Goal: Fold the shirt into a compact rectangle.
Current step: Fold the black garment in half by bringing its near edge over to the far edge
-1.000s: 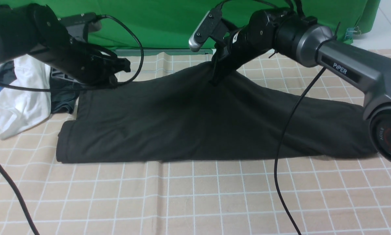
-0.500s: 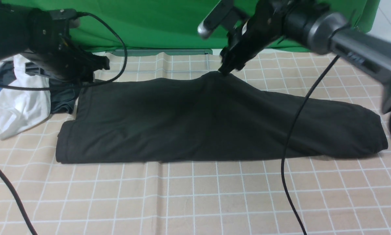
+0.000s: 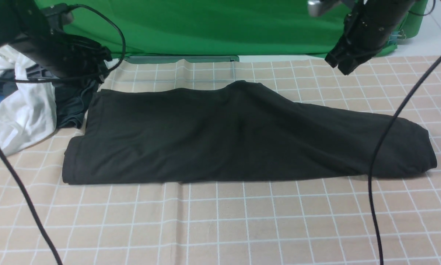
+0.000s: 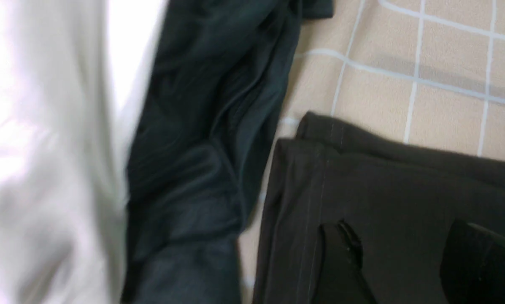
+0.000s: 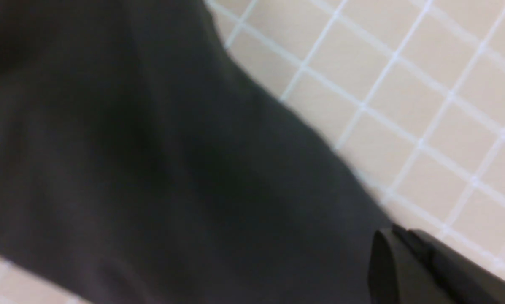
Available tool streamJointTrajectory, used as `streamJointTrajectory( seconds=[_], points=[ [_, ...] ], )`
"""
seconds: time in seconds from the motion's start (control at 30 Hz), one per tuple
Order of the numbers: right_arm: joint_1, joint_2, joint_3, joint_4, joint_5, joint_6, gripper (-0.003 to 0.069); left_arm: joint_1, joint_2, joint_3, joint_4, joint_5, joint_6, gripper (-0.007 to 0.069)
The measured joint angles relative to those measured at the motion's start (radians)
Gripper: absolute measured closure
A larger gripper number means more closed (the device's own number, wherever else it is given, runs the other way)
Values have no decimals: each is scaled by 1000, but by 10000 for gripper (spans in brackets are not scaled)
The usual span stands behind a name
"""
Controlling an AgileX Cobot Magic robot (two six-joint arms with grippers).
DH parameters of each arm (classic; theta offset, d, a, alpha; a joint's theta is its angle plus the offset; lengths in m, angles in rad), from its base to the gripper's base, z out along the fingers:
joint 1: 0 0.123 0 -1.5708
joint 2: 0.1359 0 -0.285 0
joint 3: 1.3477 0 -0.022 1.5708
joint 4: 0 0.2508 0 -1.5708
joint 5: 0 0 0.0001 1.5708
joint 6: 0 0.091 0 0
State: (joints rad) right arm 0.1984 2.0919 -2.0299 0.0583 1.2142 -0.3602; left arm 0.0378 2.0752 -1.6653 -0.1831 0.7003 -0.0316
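Observation:
The charcoal-black shirt (image 3: 242, 140) lies across the checked cloth as a long folded band, with a small hump at its far edge in the middle. In the left wrist view its stitched hem corner (image 4: 320, 169) lies under my left gripper (image 4: 404, 249), whose two fingers stand apart with nothing between them. From the front, that left gripper (image 3: 101, 66) hovers over the shirt's far left corner. My right gripper (image 3: 340, 66) hangs high at the back right, off the shirt. Its fingers (image 5: 408, 261) are pressed together and empty above the checked cloth.
A white garment (image 3: 25, 110) and a dark grey-teal garment (image 3: 71, 106) are heaped at the left, just short of the shirt's left end. A green backdrop (image 3: 205, 25) closes the back. Black cables (image 3: 382, 154) hang across the front on both sides.
The right gripper let go of the shirt's far edge, closed, and swung up to the right; the raised peak sank. The left gripper opened and moved back from the left corner.

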Motion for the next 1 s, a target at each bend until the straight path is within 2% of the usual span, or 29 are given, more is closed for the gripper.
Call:
streamJointTrajectory(
  seconds=[0.1, 0.43, 0.53, 0.57, 0.63, 0.77, 1.0],
  points=[
    [-9, -14, 13, 53, 3, -15, 623, 0, 69, -54, 0, 1, 14, 295],
    [-9, -16, 13, 116, 2, -35, 623, 0, 183, -102, 41, -16, 32, 306],
    [-9, -16, 13, 127, -3, -35, 623, 0, 190, -103, 43, -15, 54, 374],
    [-9, -16, 13, 131, -7, -35, 623, 0, 192, -105, 48, -15, 77, 473],
    [-9, -16, 13, 132, -13, -36, 623, 0, 193, -108, 48, -17, 111, 565],
    [-9, -16, 13, 134, -15, -36, 623, 0, 190, -123, 56, -12, 124, 607],
    [-9, -16, 13, 131, -17, -36, 623, 0, 99, -127, 118, -12, 127, 607]
  ],
)
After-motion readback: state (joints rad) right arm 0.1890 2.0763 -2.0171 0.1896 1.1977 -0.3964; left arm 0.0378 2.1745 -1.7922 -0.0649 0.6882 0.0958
